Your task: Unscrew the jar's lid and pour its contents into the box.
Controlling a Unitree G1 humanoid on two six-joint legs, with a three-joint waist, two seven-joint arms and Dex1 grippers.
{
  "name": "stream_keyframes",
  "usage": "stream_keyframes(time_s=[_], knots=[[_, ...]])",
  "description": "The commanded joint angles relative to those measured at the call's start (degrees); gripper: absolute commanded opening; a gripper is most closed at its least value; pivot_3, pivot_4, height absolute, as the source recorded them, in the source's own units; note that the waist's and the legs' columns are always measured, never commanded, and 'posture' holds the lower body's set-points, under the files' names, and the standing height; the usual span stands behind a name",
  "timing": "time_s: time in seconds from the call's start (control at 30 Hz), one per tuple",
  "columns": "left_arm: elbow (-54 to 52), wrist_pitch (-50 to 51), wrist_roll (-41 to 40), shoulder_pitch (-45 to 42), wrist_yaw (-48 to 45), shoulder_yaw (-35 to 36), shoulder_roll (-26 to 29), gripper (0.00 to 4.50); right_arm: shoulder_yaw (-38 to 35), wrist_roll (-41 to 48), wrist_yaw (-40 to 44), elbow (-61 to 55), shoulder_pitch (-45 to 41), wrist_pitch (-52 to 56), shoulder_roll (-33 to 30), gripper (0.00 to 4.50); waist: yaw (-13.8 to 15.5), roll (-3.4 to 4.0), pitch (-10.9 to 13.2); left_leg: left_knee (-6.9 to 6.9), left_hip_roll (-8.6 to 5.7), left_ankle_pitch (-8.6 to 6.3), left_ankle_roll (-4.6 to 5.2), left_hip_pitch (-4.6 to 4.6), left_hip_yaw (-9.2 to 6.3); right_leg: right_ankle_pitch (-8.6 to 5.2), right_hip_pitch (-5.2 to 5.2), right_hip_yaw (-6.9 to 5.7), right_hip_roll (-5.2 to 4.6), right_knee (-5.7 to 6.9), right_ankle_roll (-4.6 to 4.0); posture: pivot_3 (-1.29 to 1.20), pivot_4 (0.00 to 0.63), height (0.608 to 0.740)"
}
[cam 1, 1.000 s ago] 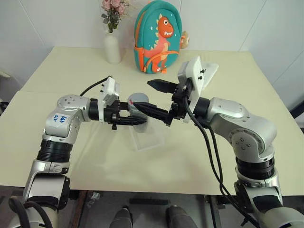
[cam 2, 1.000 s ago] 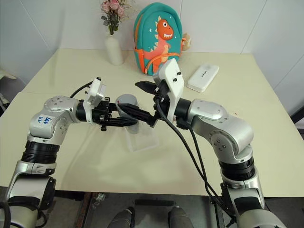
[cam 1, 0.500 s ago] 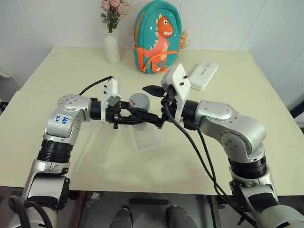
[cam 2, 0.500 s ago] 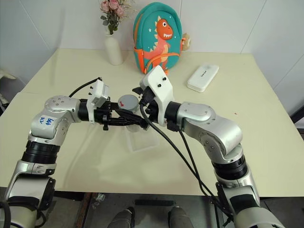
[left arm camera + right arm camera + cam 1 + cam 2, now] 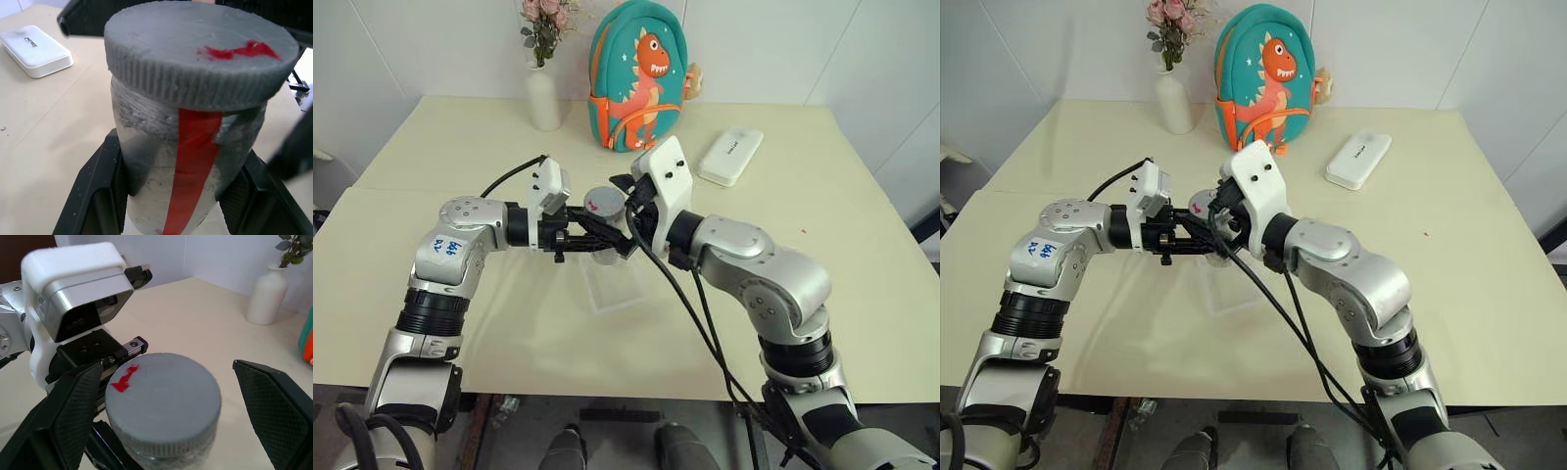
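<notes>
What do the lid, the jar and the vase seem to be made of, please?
Lid: matte grey, probably moulded plastic, going by its grainy top, ribbed rim and red mark. Jar: clear plastic or glass, hard to tell; its wall looks cloudy under a red strip. Vase: smooth matte white, likely ceramic, though it could be plastic.

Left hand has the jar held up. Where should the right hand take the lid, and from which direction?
Grip the lid by its ribbed side rim, one finger on each side. Come straight in from the right side, as the open right hand is already lined up. The left hand clamps the jar body below the lid, so the rim is free, and the ribs should help when twisting.
</notes>
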Motion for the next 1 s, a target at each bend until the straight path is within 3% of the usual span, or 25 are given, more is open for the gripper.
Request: stream_keyframes(time_s=[0.03,0.13,0.2,0.3,0.7,1.0], knots=[[-2.2,0.4,-1.1,-0.9,0.5,1.4,0.1,1.99,-0.9,-0.5,-0.8,-3.4,0.0,-0.4,0.9,4.5,0.0,0.0,0.0,0.0,0.0,0.0,0.0,-0.01,0.0,0.0,0.0,0.0,0.0,-0.01,0.0,0.0,0.15,0.74],[-2.2,0.7,-1.4,-0.9,0.7,1.5,0.2,1.99,-1.0,-0.7,-0.9,-3.5,0.1,-0.8,1.4,4.31,0.0,0.0,0.0,0.0,0.0,0.0,0.0,-0.01,0.0,0.0,0.0,0.0,0.0,-0.01,0.0,0.0,0.15,0.74],[-2.3,0.8,-1.5,-0.9,0.7,1.5,0.3,1.99,-1.1,-0.8,-0.7,-3.9,0.2,-1.2,1.4,3.9,0.0,0.0,0.0,-0.01,0.0,0.0,0.0,-0.01,0.0,0.0,-0.01,0.0,0.0,-0.01,0.0,0.0,0.15,0.74],[-2.1,0.9,-1.5,-0.9,0.8,1.6,0.3,1.99,-1.8,-0.5,-0.3,-4.0,0.0,-1.9,1.7,2.92,0.0,0.0,0.0,-0.02,0.0,0.0,0.0,-0.01,0.0,0.0,-0.02,0.0,0.0,-0.03,0.0,0.0,0.15,0.74],[-2.4,1.6,-2.8,0.4,0.6,2.3,0.5,1.99,-4.2,2.9,2.4,-3.8,0.1,-3.7,3.5,2.92,0.0,0.0,0.0,-0.12,0.0,0.0,0.0,-0.03,0.0,0.0,-0.02,0.0,0.0,-0.16,0.0,0.0,0.15,0.74],[0.6,0.0,-3.5,-0.6,-3.1,2.7,1.0,1.99,-3.2,7.0,22.1,-0.6,-1.9,-10.7,-0.1,2.92,0.0,0.0,0.0,-0.15,0.0,0.0,0.0,-0.05,0.0,0.0,-0.01,-0.04,-0.01,-0.25,0.0,0.0,0.15,0.74]])
